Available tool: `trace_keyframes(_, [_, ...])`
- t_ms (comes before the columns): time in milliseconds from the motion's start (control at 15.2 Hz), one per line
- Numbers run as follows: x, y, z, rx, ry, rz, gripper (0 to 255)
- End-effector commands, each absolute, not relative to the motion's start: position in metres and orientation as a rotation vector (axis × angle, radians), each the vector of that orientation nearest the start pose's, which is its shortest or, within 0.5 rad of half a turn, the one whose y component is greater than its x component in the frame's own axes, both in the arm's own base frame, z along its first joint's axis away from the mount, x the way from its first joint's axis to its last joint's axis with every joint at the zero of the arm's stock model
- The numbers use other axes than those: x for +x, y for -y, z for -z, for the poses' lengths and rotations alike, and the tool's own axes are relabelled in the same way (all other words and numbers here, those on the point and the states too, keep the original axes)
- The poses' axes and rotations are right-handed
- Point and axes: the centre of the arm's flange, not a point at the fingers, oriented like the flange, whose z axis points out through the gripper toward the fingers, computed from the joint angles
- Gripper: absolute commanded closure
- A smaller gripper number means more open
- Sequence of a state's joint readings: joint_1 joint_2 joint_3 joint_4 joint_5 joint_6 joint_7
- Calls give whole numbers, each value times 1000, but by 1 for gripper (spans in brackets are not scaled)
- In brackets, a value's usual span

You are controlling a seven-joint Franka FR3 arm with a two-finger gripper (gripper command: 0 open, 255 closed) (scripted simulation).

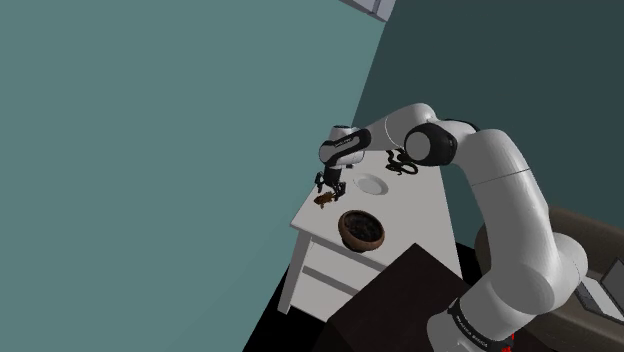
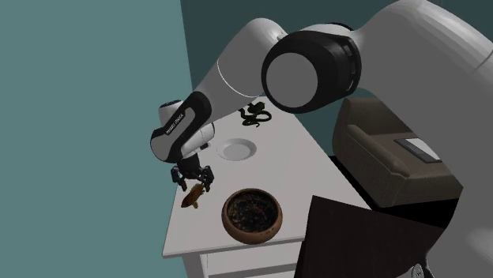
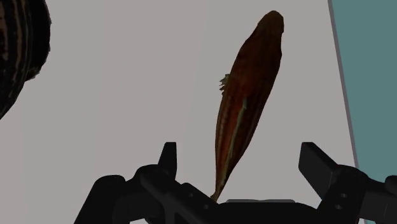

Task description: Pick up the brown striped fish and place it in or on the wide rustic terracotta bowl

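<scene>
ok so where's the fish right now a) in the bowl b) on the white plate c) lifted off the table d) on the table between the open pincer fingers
d: the fish lies on the table, with the open pincer straddling it, fingers not touching it.

A white tabletop point(image 2: 294, 170) carries four things. A brown striped fish point(image 2: 190, 197) lies close to its edge at the second exterior view's left, with a wide brown bowl point(image 2: 253, 234) near it. Farther back sit a small white plate point(image 2: 235, 148) and, beyond that, a black lizard-like figure point(image 2: 254, 114).
</scene>
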State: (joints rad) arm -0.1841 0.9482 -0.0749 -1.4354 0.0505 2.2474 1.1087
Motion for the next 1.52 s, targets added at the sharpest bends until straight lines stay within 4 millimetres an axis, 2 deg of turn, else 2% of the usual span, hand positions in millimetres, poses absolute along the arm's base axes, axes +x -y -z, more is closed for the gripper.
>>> trace_keyframes(0, [681, 170, -111, -2485, -2040, -178, 0])
trace_keyframes(264, [681, 170, -111, -2485, -2040, -178, 0])
trace_keyframes(330, [681, 170, -111, -2485, -2040, -178, 255])
trace_keyframes(924, [681, 170, -111, -2485, -2040, -178, 255])
trace_keyframes(1452, [681, 170, -153, -2485, -2040, -178, 255])
